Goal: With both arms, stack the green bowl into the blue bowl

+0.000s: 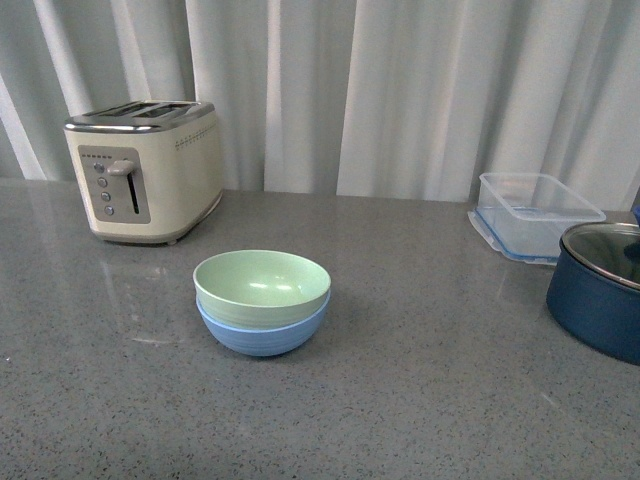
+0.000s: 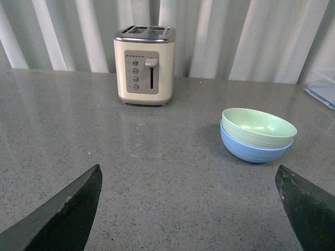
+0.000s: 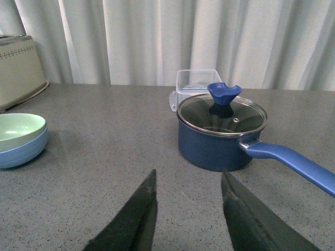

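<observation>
The green bowl (image 1: 262, 284) sits nested upright inside the blue bowl (image 1: 262, 335) on the grey counter, left of centre in the front view. The stack also shows in the left wrist view, green bowl (image 2: 257, 126) in blue bowl (image 2: 254, 150), and at the edge of the right wrist view, green bowl (image 3: 18, 129) in blue bowl (image 3: 23, 151). Neither arm shows in the front view. My left gripper (image 2: 188, 173) is wide open and empty, well short of the bowls. My right gripper (image 3: 188, 179) is open and empty, away from the bowls, facing the pot.
A cream toaster (image 1: 145, 170) stands at the back left. A clear plastic container (image 1: 533, 214) sits at the back right. A dark navy pot (image 1: 600, 288) with a glass lid and a long blue handle (image 3: 293, 161) stands at the right edge. White curtains hang behind the counter.
</observation>
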Robot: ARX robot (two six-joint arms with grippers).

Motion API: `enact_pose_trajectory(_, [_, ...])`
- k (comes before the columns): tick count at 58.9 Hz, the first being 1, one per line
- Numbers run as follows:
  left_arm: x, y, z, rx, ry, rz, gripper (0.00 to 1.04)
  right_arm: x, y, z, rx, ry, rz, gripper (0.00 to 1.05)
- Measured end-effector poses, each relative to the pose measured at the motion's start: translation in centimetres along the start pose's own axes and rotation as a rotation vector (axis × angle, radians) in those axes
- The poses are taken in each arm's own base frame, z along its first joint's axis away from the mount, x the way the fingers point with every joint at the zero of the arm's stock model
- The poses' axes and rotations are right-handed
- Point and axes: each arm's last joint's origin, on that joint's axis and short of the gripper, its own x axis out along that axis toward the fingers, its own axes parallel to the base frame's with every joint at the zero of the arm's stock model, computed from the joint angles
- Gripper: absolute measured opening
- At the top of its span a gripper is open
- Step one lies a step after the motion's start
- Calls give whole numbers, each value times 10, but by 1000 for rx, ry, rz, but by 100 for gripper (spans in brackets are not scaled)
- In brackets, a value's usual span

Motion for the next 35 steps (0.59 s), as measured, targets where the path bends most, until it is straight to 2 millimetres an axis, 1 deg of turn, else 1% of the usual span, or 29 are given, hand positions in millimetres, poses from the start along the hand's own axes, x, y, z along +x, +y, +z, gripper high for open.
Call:
enact_pose_trajectory(4, [0, 0, 0, 0, 0, 0, 98, 0, 0, 0, 0, 0, 0, 58])
enact_pose_trajectory(9, [0, 0, 0, 0, 0, 0, 98, 0, 0, 0, 0, 0, 0, 74])
enact_pose_trajectory(10, [0, 0, 0, 0, 0, 0, 98, 0, 0, 0, 0, 0, 0, 76])
enact_pose_trajectory(15, [0, 0, 0, 0, 0, 0, 98, 0, 0, 0, 0, 0, 0, 92])
enact_pose_trajectory(17, [0, 0, 0, 0, 0, 0, 98, 0, 0, 0, 0, 0, 0, 96])
enact_pose_trajectory(19, [0, 0, 0, 0, 0, 0, 98, 0, 0, 0, 1, 0, 0, 96])
enact_pose_trajectory(22, [0, 0, 0, 0, 0, 0, 98, 0, 0, 0, 0, 0, 0, 94])
enact_pose_trajectory(35, [0, 0, 0, 0, 0, 0, 98, 0, 0, 0, 0, 0, 0, 95])
